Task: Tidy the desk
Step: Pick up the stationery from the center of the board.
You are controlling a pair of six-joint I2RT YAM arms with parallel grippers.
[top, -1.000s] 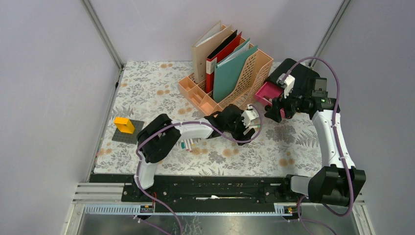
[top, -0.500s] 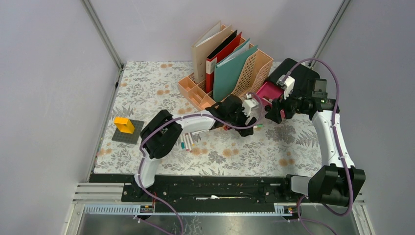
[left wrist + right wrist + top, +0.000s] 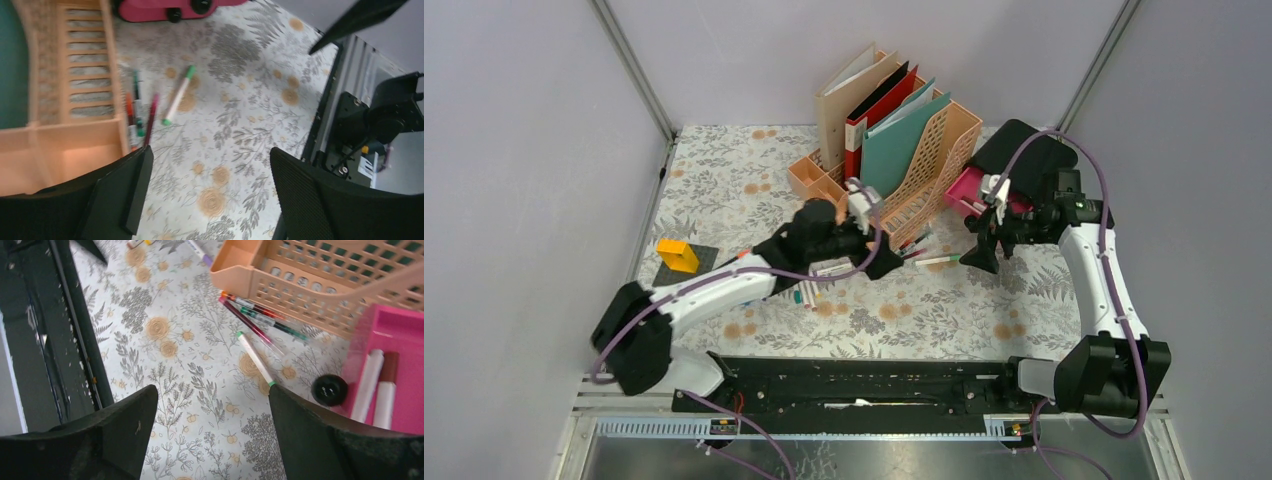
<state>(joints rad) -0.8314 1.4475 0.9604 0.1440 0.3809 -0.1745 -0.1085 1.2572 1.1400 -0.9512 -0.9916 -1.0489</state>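
The left arm [image 3: 724, 285] stretches far and right over the desk [image 3: 724, 180]. The left gripper [image 3: 879, 260] is spread and empty beside the peach file rack [image 3: 929, 165]. The right gripper [image 3: 980, 255], also spread and empty, hangs near the pink tray [image 3: 964, 188]. Loose pens [image 3: 936, 260] lie between them, with bare cloth on the near side. Folders [image 3: 894, 140] stand in the rack, and two markers [image 3: 369, 382] lie in the tray.

Plain grey walls [image 3: 524, 150], metal corner posts [image 3: 634, 70], even light

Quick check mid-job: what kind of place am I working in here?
Probably a staged setup inside a test booth, not a real office: plain grey walls close around a cloth-covered desk, which holds a peach file rack of folders and loose pens.
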